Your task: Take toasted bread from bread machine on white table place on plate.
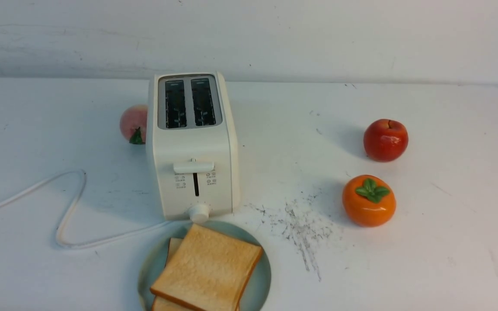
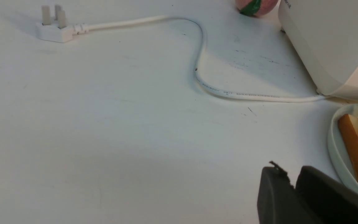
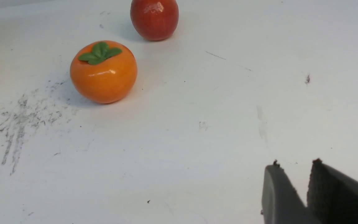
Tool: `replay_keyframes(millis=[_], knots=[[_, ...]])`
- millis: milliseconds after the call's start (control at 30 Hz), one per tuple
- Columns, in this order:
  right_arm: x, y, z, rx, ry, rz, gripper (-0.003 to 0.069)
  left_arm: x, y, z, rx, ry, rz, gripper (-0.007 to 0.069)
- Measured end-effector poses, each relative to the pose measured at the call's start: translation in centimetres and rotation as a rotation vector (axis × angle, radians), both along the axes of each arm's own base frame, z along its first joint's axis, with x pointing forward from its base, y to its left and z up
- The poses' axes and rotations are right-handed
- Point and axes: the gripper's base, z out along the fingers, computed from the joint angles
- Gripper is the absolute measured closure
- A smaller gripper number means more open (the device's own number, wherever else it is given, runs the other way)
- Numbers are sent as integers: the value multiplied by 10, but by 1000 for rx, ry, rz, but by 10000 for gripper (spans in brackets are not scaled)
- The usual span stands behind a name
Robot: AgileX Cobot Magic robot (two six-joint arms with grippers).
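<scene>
Two slices of toasted bread lie stacked on the plate (image 1: pixel 258 280) at the near edge of the white table (image 1: pixel 426 242); the top slice (image 1: pixel 208 268) covers most of the lower one (image 1: pixel 173 248). Just behind the plate stands the bread machine (image 1: pixel 193 147), both slots empty. Neither arm shows in the front view. My left gripper (image 2: pixel 291 169) hovers over bare table beside the plate's rim (image 2: pixel 334 149), its jaws a narrow gap apart and empty. My right gripper (image 3: pixel 295 165) is open over bare table with nothing between its fingers.
The toaster's white cord (image 1: pixel 71 207) loops across the table's left side to a plug (image 2: pixel 53 28). A peach (image 1: pixel 133 123) sits behind the toaster's left side. On the right stand a red apple (image 1: pixel 385 140) and an orange persimmon (image 1: pixel 368 200).
</scene>
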Motion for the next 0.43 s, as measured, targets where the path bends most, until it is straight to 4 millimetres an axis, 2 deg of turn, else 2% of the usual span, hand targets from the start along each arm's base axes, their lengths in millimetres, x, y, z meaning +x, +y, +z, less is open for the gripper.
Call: replay_keyframes(millis=[433], knots=[[0, 0, 0, 6, 0, 1, 480, 0, 0, 0, 0, 0, 0, 512]])
